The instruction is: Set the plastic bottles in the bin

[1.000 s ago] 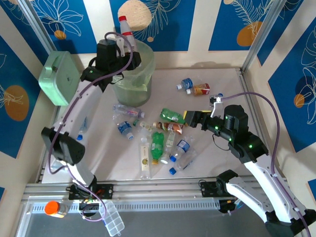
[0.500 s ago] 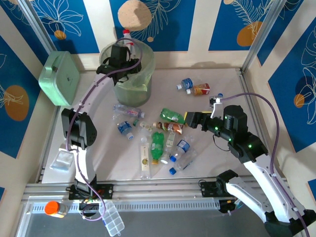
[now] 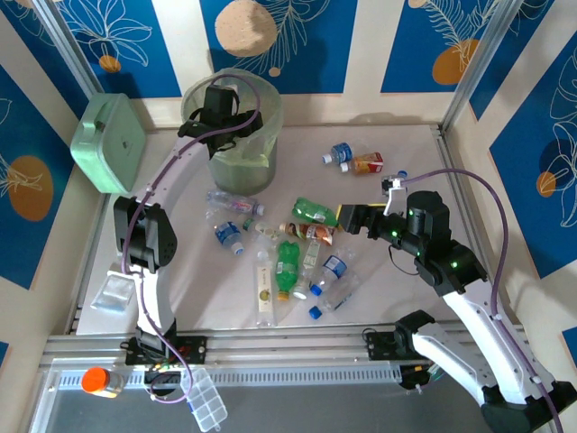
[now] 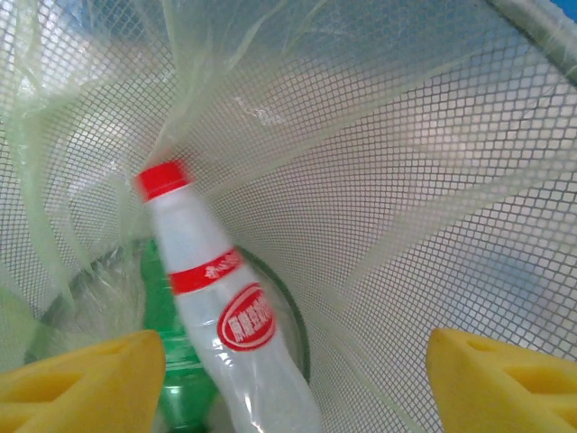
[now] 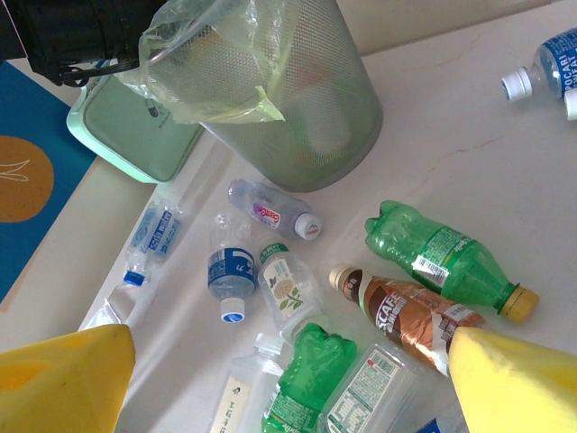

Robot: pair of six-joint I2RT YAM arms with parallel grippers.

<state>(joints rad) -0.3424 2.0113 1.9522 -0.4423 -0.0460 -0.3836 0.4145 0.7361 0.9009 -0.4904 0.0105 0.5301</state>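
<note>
My left gripper (image 3: 219,101) hangs over the mouth of the bin (image 3: 245,155), open, its yellow fingers (image 4: 81,379) wide apart. Below it inside the bin (image 4: 424,180) lies a clear bottle with a red cap and red label (image 4: 221,316), free of both fingers, on top of a green bottle (image 4: 167,361). My right gripper (image 3: 348,216) hovers open above the scattered bottles, empty. Under it lie a green bottle (image 5: 442,257), a brown coffee bottle (image 5: 406,311) and several clear ones (image 5: 288,280). Two more bottles (image 3: 340,153) lie at the far right.
A mint-green box (image 3: 108,142) stands left of the bin, against the wall. A flattened clear bag (image 3: 113,293) lies by the left arm's base. An orange-capped container (image 3: 99,381) and a clear compartment case (image 3: 206,406) sit on the near rail.
The left gripper moved over the bin's mouth and opened; the red-capped bottle it held above the rim has dropped inside. The right arm has not moved.
</note>
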